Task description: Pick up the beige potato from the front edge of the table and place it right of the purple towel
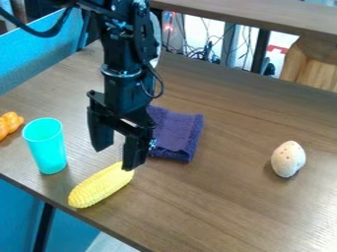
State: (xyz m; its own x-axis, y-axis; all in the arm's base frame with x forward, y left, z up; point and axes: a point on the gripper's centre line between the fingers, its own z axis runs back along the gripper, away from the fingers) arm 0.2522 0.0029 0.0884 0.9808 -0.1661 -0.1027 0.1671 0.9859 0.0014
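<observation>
The black gripper hangs over the left part of the wooden table, its two fingers spread apart with nothing between them. Just below it lies a yellow corn cob, whose upper right end meets one fingertip in the view; whether they touch I cannot tell. A turquoise cup stands upright to the left of the corn. Behind the gripper and to its right is a folded purple cloth, partly hidden by the arm. A speckled, pale egg-shaped object rests at the right.
An orange, lumpy object sits at the left edge of the view. The table has its front edge running diagonally along the lower left, close to the cup and corn. Cables and a wooden stool show beyond the far edge.
</observation>
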